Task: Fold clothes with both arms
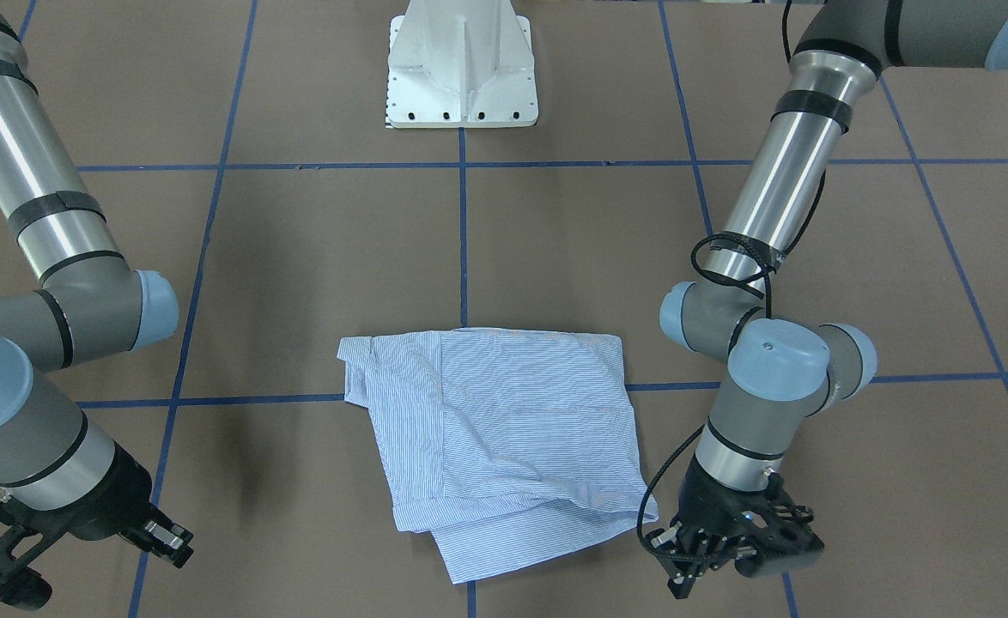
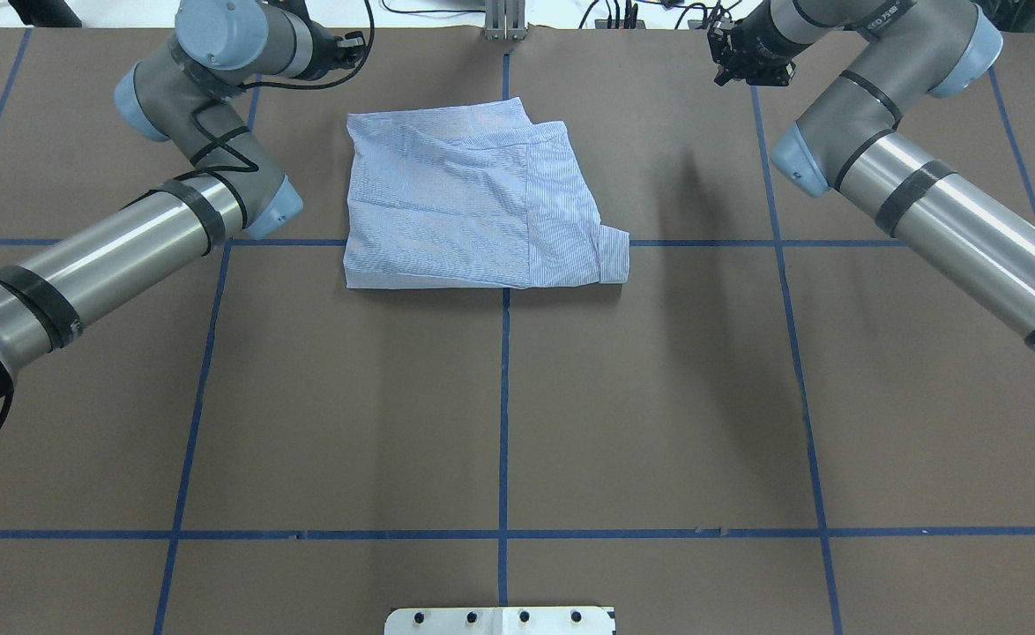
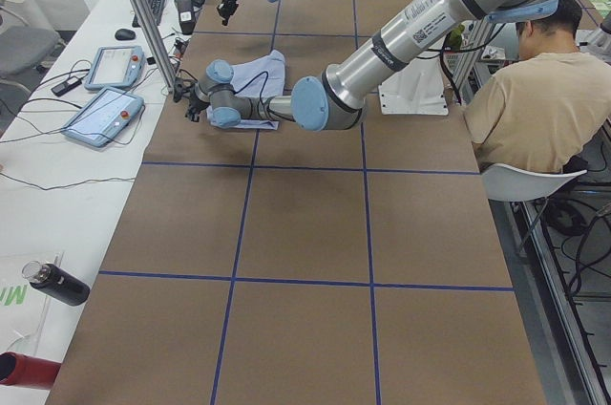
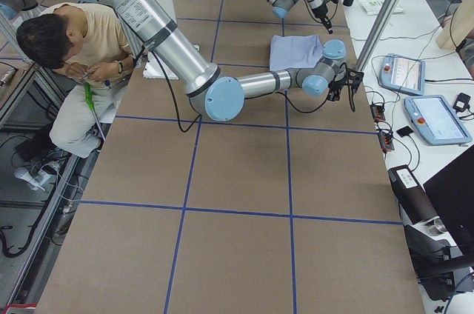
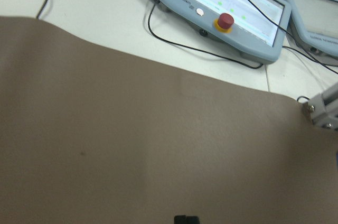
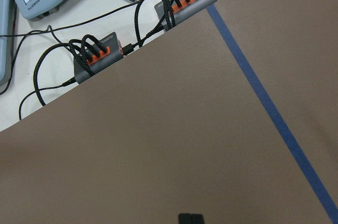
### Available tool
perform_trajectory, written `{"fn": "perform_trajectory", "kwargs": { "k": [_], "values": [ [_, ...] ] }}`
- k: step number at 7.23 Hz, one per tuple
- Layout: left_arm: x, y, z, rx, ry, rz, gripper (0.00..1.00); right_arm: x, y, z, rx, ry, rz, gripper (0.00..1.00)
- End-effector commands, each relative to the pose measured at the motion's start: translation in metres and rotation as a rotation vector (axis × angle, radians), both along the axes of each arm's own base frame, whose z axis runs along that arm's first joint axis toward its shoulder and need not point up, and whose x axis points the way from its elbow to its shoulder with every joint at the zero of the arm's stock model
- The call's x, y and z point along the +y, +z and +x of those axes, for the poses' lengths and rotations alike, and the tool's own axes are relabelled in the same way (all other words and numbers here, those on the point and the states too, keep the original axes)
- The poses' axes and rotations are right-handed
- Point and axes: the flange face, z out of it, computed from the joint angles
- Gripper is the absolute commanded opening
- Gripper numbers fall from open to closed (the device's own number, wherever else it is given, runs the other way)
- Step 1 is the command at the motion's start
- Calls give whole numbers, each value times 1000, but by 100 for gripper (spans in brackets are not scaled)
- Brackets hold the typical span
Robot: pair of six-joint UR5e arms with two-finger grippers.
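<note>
Pale-blue striped shirt [image 1: 504, 429], part-folded, lower centre of front view, prob. light, limp, layers apt to slip; pinch at corner hems; L gripper [image 1: 674, 560] lower right & R gripper [image 1: 167, 541] lower left both closed, empty, clear of cloth.

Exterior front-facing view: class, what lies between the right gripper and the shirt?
Nothing. In the front-facing view, only bare brown table separates the right gripper from the shirt.

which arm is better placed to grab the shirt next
Left, probably. The left gripper hangs right beside a corner of the shirt, while the right gripper is much farther from it.
</note>
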Motion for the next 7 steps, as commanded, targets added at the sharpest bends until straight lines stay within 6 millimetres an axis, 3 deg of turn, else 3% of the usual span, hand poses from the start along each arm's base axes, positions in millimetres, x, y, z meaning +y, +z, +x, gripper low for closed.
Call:
{"fn": "perform_trajectory", "kwargs": {
  "k": [1, 2, 3, 5, 6, 7],
  "values": [
    [-24, -7, -50, -7, 43, 27, 0, -3, -10, 19, -5, -7, 37, 0],
    [-27, -15, -62, -12, 54, 56, 0, 6, -6, 37, -32, -30, 32, 4],
    [-28, -9, -103, -24, 148, 84, 0, 11, 7, 64, -48, -81, 44, 16],
    [11, 13, -188, -125, 290, 135, 0, 21, 31, 107, -18, -143, 65, 26],
    [31, 31, -229, -155, 353, 169, 0, 24, 42, 135, 16, -210, 86, 27],
    [48, 54, -274, -191, 384, 200, 0, 33, 68, 172, 67, -304, 165, 28]
  ]
}}
